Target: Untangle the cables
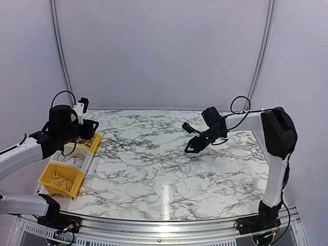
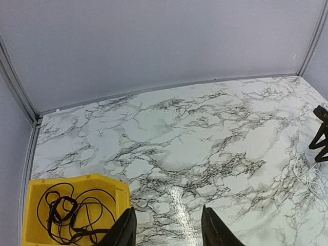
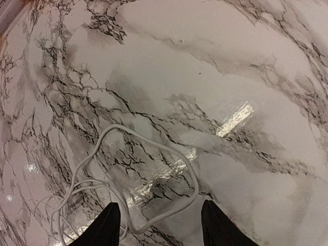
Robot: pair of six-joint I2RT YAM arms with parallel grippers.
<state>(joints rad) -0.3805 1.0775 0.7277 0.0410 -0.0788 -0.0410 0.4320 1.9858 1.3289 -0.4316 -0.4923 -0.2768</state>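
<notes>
Marble-patterned table (image 1: 154,177), two arms, one sorting job. We read the yellow bin (image 2: 77,180) as the drop-off for freed strands, since a bundle of black cables (image 2: 66,215) lies loosely coiled inside it. The left gripper (image 2: 166,230) hangs above the table with its jaws parted and nothing between them. The bin and its black cables sit just outside the left finger, low and to that side, not under the gap.

Across the table, the right gripper (image 3: 161,225) tilts down over a pale cable (image 3: 154,144) spread in loose loops on the marble, a posture we take as lining up for a pick. Its jaws stand apart and grasp nothing. One large loop of the pale cable runs ahead of the jaws and curls back into the gap between the fingers. Thinner loops bunch beyond the finger on the left of the wrist view. The fingertips are in view at the lower part of the frame, and they hover just above the strand. In our judgement the pale cable is what is left to sort.
</notes>
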